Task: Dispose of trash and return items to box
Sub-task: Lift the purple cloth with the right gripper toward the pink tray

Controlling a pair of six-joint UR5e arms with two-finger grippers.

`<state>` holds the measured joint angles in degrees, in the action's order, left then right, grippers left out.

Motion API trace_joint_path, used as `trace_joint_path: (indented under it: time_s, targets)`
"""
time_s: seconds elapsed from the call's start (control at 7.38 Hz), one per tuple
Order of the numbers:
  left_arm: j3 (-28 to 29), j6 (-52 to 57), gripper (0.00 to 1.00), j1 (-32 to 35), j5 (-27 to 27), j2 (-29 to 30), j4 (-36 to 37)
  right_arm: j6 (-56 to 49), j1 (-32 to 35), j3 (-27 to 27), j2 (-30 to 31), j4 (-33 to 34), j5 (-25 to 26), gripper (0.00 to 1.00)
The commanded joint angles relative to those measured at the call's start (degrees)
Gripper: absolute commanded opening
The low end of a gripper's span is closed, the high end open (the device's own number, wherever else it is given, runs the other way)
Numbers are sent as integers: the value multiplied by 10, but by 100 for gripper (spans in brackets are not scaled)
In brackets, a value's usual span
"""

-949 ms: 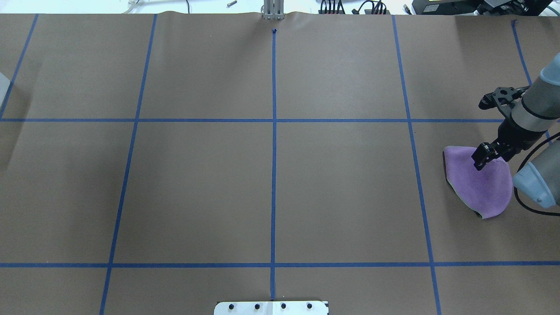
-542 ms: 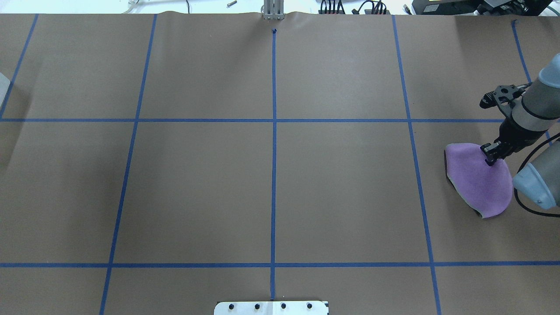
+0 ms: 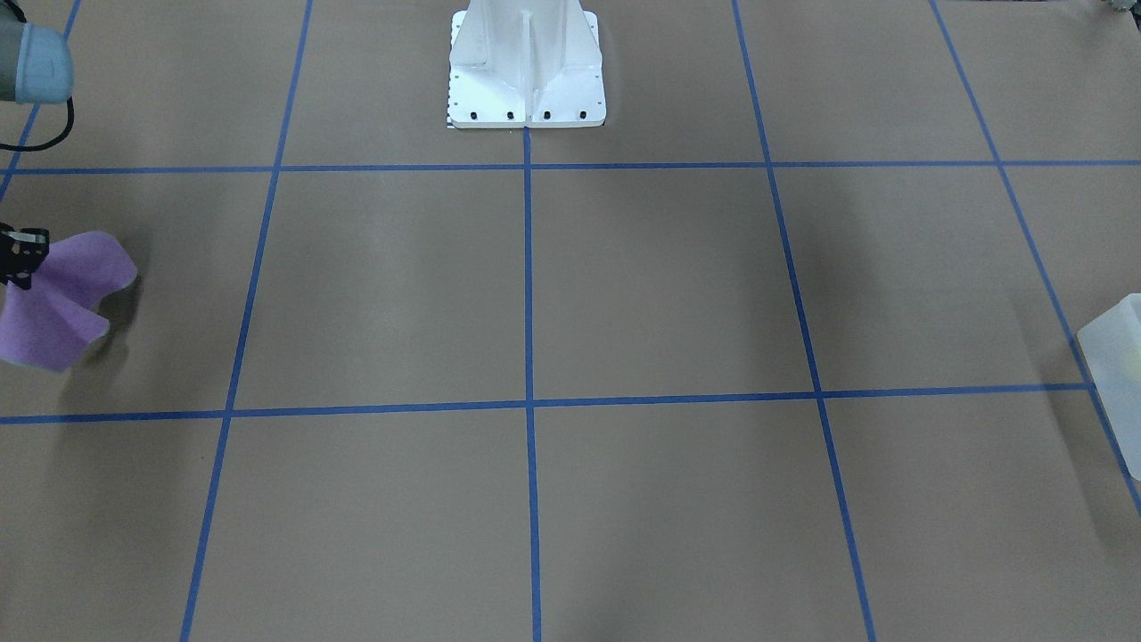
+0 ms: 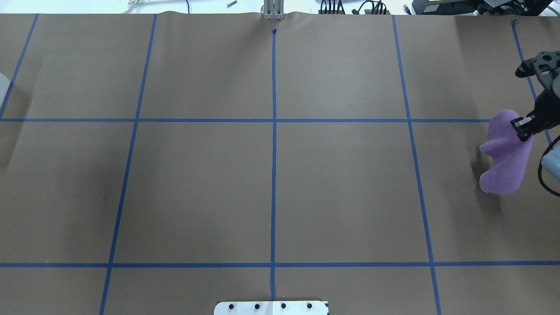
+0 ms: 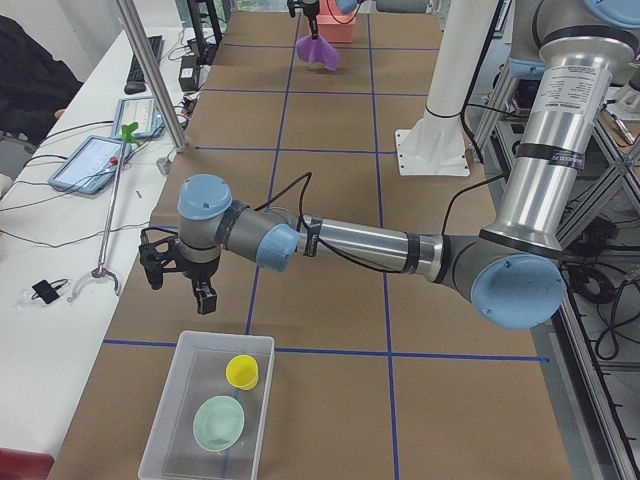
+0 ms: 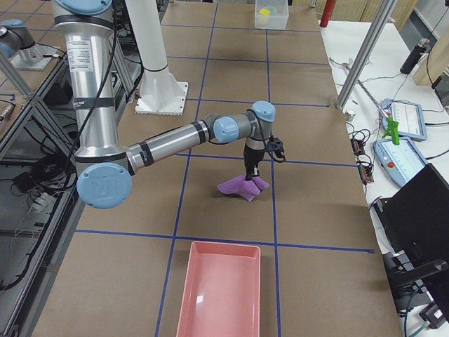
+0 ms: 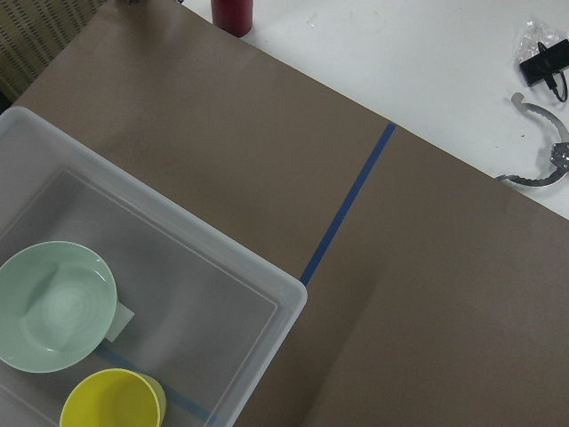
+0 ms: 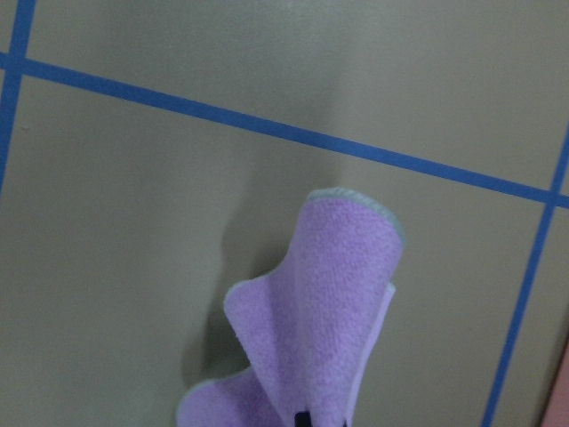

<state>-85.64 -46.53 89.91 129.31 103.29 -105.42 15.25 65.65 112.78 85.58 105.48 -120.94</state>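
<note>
Cup and bowl: both upright inside the box, side by side and close. In the left wrist view the cup is at 5 o'clock of the bowl. Contact between them can't be made out.

Box sits on the bench at the robot's left end, at the 9 o'clock edge of the overhead view.

Left claw: hangs above the bench near the box, at about 12 o'clock of it in the left side view, with nothing between its fingers. Open or closed, cannot tell.

Right claw: at the 3 o'clock edge of the overhead view, well apart from the box. Pinched tight on the top edge of a purple cloth. The cloth droops below the claw in loose folds and casts a shadow on the bench. Whether its low hem clears the bench, cannot tell.

Pink tray: on the bench at the robot's right end, at 6 o'clock of the cloth in the right side view, apart from it.

Blue tape lines grid the brown bench cover.
</note>
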Motion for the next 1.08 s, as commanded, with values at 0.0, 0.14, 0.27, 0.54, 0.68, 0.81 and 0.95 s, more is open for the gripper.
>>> trace_joint_path:
  time_s: [0.0,0.14,0.27,0.54,0.68,0.81,0.95]
  targets:
    - [-31,1,98,-44,30,-5,6,-102,90,64,-2,113,13,0]
    - [-61,3,98,-57,32,-34,9,-169,136,58,-1,125,20,0]
    - [-99,4,98,-79,32,-54,9,-207,162,50,-1,133,25,0]
    - [-131,106,98,-93,32,-96,23,-285,233,26,7,133,26,0]
    - [-127,230,98,-85,28,-105,53,-342,271,1,6,132,34,0]
    - [-127,301,98,-63,27,-114,70,-368,293,-21,8,128,45,0]
    - [-127,337,98,-61,27,-125,71,-397,323,-62,19,120,41,0]
